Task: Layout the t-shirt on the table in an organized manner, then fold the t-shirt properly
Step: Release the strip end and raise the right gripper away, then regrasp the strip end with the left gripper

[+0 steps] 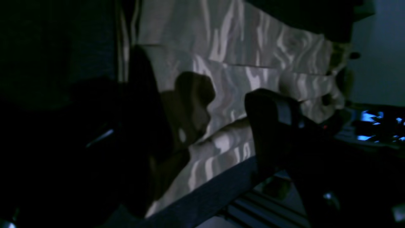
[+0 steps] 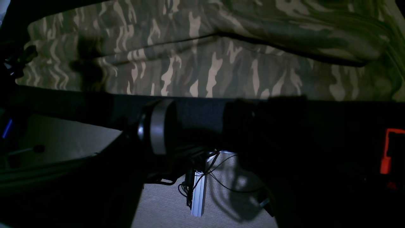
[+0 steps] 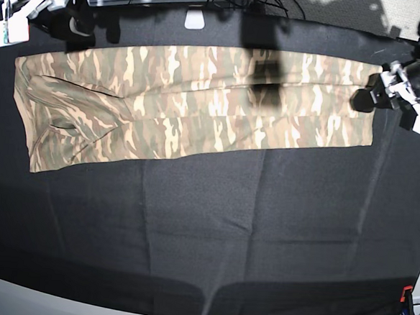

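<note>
The t-shirt [image 3: 192, 106] is lying as a long folded strip across the table [image 3: 205, 229], the left gripper [image 3: 377, 93] partly open at three o'clock, the right gripper [image 3: 74, 20] at ten o'clock, its jaws impossible to read.

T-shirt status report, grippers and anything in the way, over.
Left end effector open at the t-shirt's end, holding nothing. Right end effector partly open beside its other end. Shirt folded into a long strip on the table. No obstructions seen.
</note>
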You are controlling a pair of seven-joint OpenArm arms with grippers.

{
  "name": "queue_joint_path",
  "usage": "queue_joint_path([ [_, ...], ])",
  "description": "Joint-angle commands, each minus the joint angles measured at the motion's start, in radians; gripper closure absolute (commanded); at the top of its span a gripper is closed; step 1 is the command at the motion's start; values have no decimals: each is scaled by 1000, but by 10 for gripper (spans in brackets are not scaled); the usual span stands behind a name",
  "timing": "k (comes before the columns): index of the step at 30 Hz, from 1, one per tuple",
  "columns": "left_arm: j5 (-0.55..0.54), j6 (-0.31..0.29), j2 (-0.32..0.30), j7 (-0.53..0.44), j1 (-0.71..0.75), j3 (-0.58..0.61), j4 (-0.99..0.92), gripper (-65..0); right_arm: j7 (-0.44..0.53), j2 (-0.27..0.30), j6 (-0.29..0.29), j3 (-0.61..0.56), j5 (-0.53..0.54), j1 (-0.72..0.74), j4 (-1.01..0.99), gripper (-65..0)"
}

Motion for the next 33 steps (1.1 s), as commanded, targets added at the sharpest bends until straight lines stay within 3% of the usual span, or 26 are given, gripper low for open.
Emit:
queue_joint_path([
  [1,-24,-4,-7,0,-6,-8,13,-446,17,8,6,6,23,-7,16,-284],
  [12,-61,-19,12,-9,-9,-8,13,-446,18,9,6,6,23,-7,16,-284],
  [18,222,-31,-66,-94,-8,-8,14,-446,17,8,6,6,23,-7,16,-284],
  [22,158,-18,-118,-13,-8,-8,14,-446,18,8,6,6,23,-7,16,-284],
  [27,-35,-18,-87,157,-8,-8,14,-446,18,8,6,6,23,-7,16,-284],
  [29,-50,-19,-63,157,-8,-8,14,-446,17,8,6,6,23,-7,16,-284],
  [33,-23,-19,-35,64,-8,-8,14,-446,17,8,6,6,23,-7,16,-284],
])
